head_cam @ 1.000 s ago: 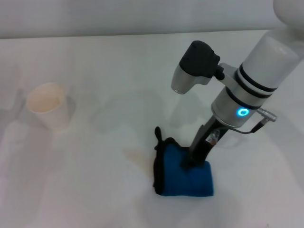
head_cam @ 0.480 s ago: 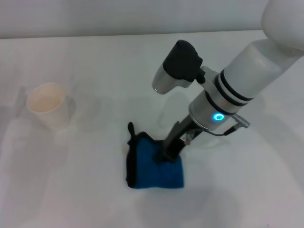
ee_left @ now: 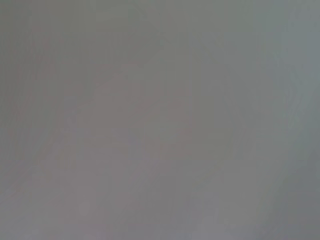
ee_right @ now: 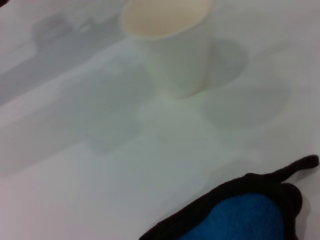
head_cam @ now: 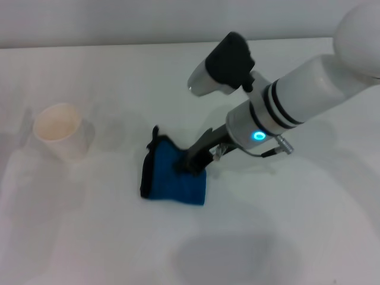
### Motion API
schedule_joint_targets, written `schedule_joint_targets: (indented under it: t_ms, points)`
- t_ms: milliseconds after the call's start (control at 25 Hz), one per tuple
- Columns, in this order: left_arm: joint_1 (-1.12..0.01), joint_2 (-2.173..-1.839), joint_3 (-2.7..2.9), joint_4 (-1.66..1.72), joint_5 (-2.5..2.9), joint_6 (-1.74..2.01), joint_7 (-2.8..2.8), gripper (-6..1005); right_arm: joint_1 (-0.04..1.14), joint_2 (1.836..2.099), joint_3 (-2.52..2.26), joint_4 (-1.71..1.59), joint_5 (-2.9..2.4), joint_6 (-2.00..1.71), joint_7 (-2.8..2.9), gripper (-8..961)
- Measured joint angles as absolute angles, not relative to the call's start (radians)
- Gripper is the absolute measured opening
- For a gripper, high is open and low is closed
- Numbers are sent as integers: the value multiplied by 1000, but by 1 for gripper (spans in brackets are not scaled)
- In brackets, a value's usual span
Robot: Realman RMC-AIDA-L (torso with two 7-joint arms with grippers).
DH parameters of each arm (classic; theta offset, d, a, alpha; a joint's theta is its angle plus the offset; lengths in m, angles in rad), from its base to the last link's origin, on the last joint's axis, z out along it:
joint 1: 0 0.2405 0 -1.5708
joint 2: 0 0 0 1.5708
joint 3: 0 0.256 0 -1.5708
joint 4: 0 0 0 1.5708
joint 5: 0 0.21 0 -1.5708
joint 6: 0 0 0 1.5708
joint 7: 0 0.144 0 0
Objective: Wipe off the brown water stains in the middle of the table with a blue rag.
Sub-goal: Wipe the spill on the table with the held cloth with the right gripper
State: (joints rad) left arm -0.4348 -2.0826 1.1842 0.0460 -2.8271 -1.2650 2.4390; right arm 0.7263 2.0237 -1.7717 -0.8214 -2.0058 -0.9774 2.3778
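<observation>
The blue rag [head_cam: 175, 176] lies flat on the white table [head_cam: 89, 237], directly under the right gripper [head_cam: 191, 163]. The gripper's dark fingers press down into the cloth's top; whether they are spread or closed cannot be told. The rag's black-trimmed edge [head_cam: 148, 163] faces away from the gripper, toward a white paper cup [head_cam: 58, 130] standing well apart. No brown stain is clearly discernible around the gripper. The left gripper is out of sight.

Right pincer [head_cam: 189, 164] seemingly on blue rag [head_cam: 172, 178]
</observation>
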Motion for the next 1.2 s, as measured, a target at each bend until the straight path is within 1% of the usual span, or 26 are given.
schedule_joint_targets:
  t_ms: [600, 880, 960, 1200]
  points:
    - [-432, -2085, 1186, 46, -2821, -1273, 2439, 877, 667, 2006, -1521, -812, -2135, -871, 2378, 57]
    - [-430, -2085, 1186, 46, -2821, -1275, 2439, 877, 663, 2001, -1448, -802, -2197, -883, 2378, 60]
    - [-429, -2085, 1186, 46, -2821, -1275, 2439, 877, 669, 1991, -1447, -802, -2224, -908, 2378, 61]
    - [-428, -2084, 1186, 46, -2821, -1275, 2439, 877, 694, 1947, -1446, -825, -2317, -1012, 2376, 63]
